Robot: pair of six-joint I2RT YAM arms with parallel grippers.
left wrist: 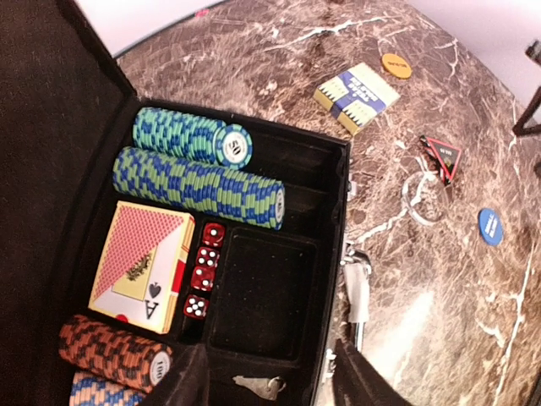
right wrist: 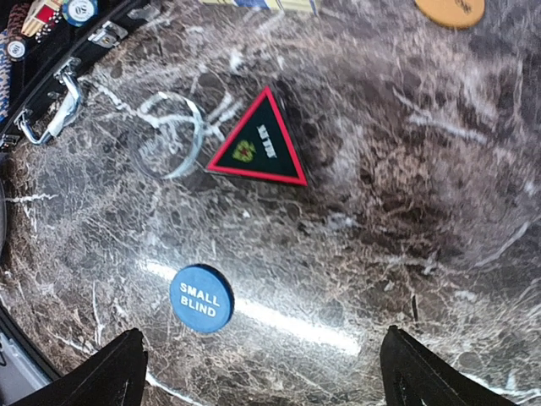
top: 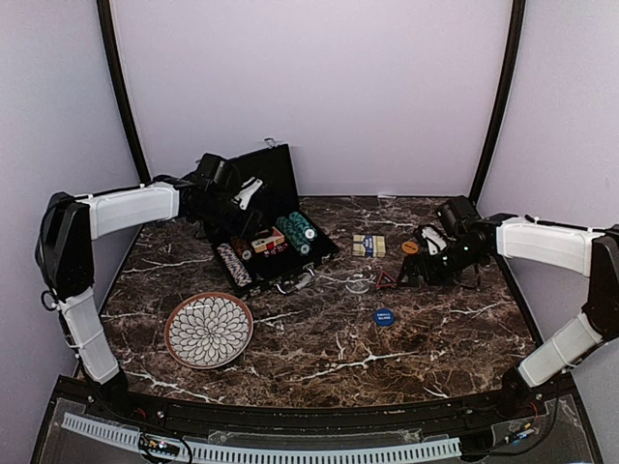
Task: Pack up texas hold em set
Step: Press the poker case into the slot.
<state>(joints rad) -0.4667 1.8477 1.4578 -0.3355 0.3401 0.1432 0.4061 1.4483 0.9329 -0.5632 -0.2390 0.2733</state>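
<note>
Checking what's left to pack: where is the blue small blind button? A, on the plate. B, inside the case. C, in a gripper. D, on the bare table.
D: the blue button lies on the marble table, apart from the case and the plate.

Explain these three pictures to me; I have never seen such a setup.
These are two robot arms bolted at the near edge of a marble table. The wide picture looks down from above and behind them; the other two come from a camera on each wrist. The left fingers stand apart above the open black case, which holds chip stacks, a card deck and red dice. The right fingers are open over the table, holding nothing. Lying loose: a second deck, an orange button, a blue button, a black triangle, a clear ring. The patterned plate sits apart.
</note>
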